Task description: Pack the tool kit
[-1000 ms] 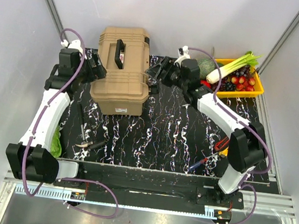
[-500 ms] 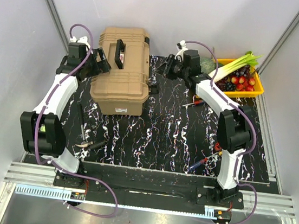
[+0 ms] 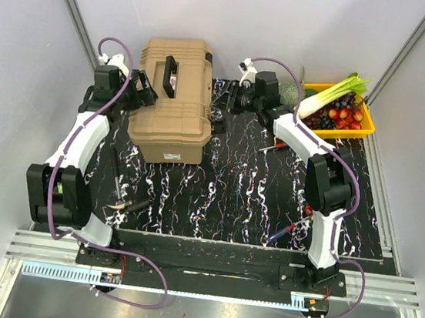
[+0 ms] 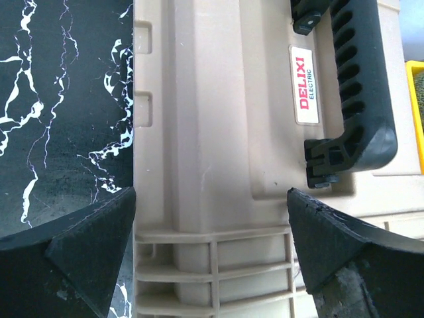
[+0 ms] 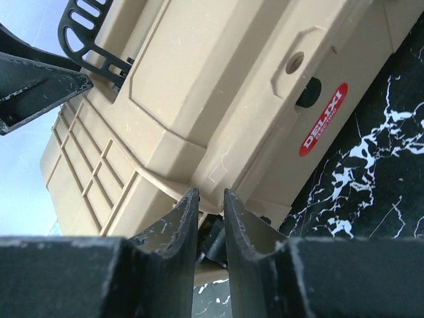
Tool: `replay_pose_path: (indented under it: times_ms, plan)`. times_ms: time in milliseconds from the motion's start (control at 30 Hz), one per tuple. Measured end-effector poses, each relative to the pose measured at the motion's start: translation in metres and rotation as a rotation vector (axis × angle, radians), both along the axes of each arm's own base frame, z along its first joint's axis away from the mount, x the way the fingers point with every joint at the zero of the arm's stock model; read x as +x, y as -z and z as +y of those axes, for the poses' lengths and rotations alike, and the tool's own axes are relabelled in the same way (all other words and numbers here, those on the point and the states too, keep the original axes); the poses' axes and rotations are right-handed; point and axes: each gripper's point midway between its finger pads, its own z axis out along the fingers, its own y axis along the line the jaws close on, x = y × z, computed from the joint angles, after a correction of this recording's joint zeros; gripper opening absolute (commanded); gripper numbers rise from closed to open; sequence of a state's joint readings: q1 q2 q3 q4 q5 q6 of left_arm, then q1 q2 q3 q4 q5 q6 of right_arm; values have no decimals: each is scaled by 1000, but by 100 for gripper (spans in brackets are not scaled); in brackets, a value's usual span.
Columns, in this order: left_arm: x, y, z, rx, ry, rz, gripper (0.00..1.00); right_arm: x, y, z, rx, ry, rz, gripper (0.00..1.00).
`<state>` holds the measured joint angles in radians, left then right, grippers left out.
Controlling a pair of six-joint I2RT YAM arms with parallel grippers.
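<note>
Toolbox (image 3: 172, 100) on blk marbled mat (image 3: 232, 185), white walls (image 3: 238, 15).

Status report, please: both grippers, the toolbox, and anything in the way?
Left gripper open over toolbox left edge. Right gripper nearly shut at its right side; grip unclear. Toolbox closed, hand tools loose on table. Nothing blocking.

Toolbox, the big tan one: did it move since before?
No. The toolbox sits in the same spot on the black marbled mat, with its far end still past the mat's back edge.
</note>
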<state>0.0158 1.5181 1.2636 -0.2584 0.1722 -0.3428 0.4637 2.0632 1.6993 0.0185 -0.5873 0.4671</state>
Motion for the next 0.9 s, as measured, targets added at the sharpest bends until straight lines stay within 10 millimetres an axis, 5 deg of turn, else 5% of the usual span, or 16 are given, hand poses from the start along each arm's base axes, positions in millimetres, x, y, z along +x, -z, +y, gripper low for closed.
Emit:
replay_pose_path:
  times_ms: [667,900]
  plan:
    - [-34,1,10,-35,-50,-24,99,-24,-1,34,-16,-58,-113,33]
    - [-61,3,14,-71,-101,-37,99,-55,-2,33,-6,-50,-101,39]
